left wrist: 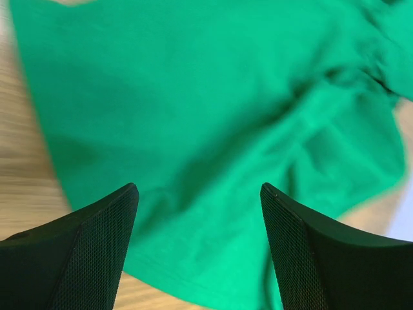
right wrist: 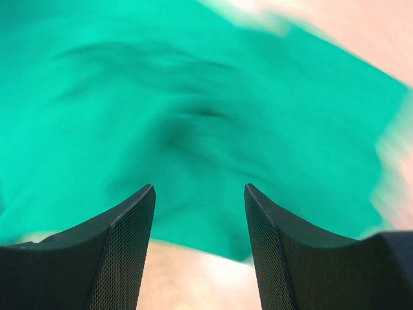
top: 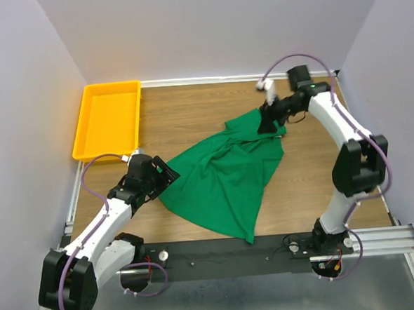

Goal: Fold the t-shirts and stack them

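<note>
the green t-shirt [top: 226, 175] lies crumpled and slanted in the middle of the bench [top: 190, 103], not yet flat. the left pincer [left wrist: 200, 190] is spread wide over its left edge and holds nothing. the right pincer [right wrist: 200, 188] is spread too, above the far right corner, with no cloth between its fingers. i think the step is flattening: each pincer should pinch only one layer at an outer corner, then pull apart gently and low.
</note>
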Motion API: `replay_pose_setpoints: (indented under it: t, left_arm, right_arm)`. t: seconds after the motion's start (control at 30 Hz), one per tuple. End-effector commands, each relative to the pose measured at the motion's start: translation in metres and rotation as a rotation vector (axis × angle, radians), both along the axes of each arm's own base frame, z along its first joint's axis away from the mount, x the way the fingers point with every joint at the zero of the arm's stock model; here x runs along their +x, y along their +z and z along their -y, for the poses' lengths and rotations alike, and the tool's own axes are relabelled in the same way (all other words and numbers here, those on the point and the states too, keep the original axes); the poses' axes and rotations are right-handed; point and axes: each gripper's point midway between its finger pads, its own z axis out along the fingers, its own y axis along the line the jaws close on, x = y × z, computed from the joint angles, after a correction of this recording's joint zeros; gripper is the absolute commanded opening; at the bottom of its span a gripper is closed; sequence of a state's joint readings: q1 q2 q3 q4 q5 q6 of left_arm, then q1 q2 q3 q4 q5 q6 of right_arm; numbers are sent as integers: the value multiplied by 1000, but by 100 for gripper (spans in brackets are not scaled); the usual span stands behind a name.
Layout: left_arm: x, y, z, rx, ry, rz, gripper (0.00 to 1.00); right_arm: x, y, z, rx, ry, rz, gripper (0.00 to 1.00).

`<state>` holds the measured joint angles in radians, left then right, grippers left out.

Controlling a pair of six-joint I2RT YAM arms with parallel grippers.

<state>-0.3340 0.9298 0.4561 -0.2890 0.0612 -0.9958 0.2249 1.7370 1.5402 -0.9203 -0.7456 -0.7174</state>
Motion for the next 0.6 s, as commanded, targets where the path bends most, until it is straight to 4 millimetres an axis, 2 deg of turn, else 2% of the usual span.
replay_pose_setpoints:
  t: [0.0, 0.03, 0.07, 0.1, 0.13, 0.17, 0.23, 0.27, 0.33, 0.37, 0.4, 0.47, 0.5, 0.57]
  left_arm:
    - [18, 1, -33, 169, 123, -11, 85]
    - [20, -1, -36, 191, 133, -23, 85]
    - [21, -7, -41, 226, 147, -45, 86]
    - [25, -4, -43, 236, 153, -45, 86]
    - [26, -9, -45, 252, 158, -61, 86]
    - [28, -9, -46, 257, 164, -61, 86]
    - [34, -11, -50, 250, 191, -57, 86]
    - [37, -14, -50, 242, 201, -60, 85]
    - [38, -19, -50, 220, 206, -72, 84]
    - [39, -23, -50, 215, 208, -84, 83]
    - [41, -23, -48, 207, 205, -80, 83]
    - [41, -25, -45, 203, 187, -90, 82]
    - [40, -26, -44, 205, 180, -94, 82]
    - [41, -25, -44, 211, 170, -99, 82]
  right_arm:
    - [114, -27, 83, 34, -616, -145, 65]
    - [126, -58, 88, 19, -648, -213, 64]
    - [138, -63, 94, 18, -706, -231, 64]
    - [155, -58, 94, 34, -719, -209, 64]
    - [164, -75, 90, 51, -742, -262, 64]
    - [172, -80, 89, 60, -755, -274, 64]
    - [189, -82, 86, 88, -764, -274, 64]
    - [202, -90, 83, 109, -775, -288, 64]
    - [215, -95, 79, 125, -769, -258, 64]
    - [220, -95, 77, 132, -767, -250, 64]
    - [220, -113, 74, 130, -759, -283, 63]
    - [220, -119, 64, 156, -723, -307, 61]
    - [218, -133, 63, 159, -715, -335, 60]
    - [216, -137, 55, 191, -708, -381, 54]
